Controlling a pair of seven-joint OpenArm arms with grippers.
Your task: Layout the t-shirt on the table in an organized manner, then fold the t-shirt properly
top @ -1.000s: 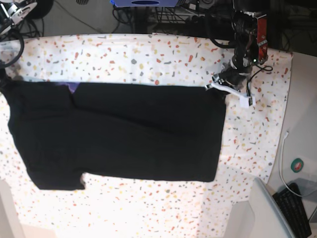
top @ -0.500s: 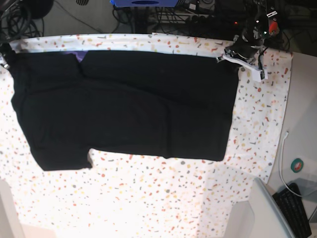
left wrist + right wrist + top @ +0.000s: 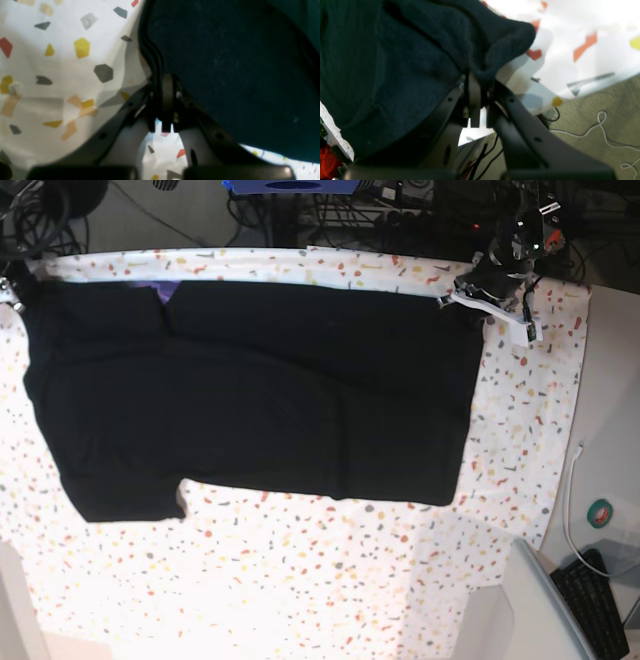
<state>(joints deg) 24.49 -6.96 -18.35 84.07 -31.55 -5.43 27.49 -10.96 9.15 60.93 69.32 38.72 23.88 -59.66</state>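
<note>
The black t-shirt (image 3: 260, 390) lies spread flat across the speckled table (image 3: 300, 580), its far edge along the table's back side, with a purple patch (image 3: 163, 290) showing near the far left. My left gripper (image 3: 464, 296) is shut on the shirt's far right corner; in the left wrist view its jaws (image 3: 163, 83) pinch the layered hem of the t-shirt (image 3: 237, 62). At the far left corner my right gripper (image 3: 12, 288) is shut on the shirt; the right wrist view shows its jaws (image 3: 480, 78) clamped on a bunched fold of the t-shirt (image 3: 382, 62).
A grey-white surface (image 3: 530, 610) and a black keyboard (image 3: 595, 600) sit at the near right. A white cable (image 3: 572, 500) and a green round object (image 3: 600, 513) lie beyond the table's right edge. Cables (image 3: 350, 210) crowd the floor behind. Carpet (image 3: 607, 120) shows under the right wrist.
Over the last second both grippers pulled the t-shirt toward the table's far edge, stretching it flatter. In the last half second it barely shifted.
</note>
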